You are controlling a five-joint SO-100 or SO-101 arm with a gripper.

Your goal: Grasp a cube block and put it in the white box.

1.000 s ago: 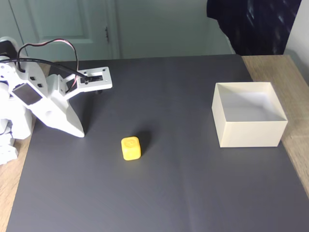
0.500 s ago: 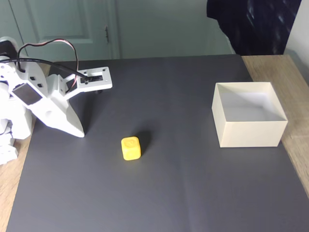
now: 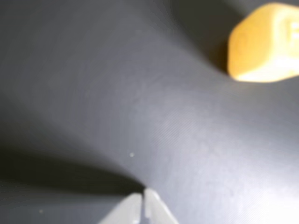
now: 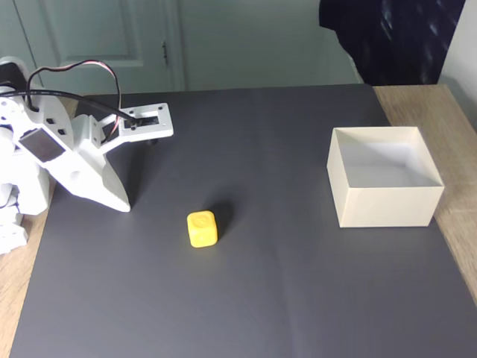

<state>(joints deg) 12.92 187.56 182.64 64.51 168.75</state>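
My fingers (image 3: pixel 142 196) are clenched together, tips touching, holding nothing, resting low on the dark mat (image 4: pixel 261 298). One cube block (image 4: pixel 202 228) sits on the mat, near my fingers, not touching. One white box (image 4: pixel 384 206) stands well beyond the cube block, at the mat's edge by bare worktop (image 4: pixel 455 127).

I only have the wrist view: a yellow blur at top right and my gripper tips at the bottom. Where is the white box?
Observer: In the fixed view the white box stands at the right side of the dark mat, far from the cube block.
Operator: Anything in the box?
Observer: No, its inside looks bare.
Operator: Where is my gripper relative to the cube?
Observer: The gripper rests tip-down on the mat, left of and slightly behind the cube, apart from it.
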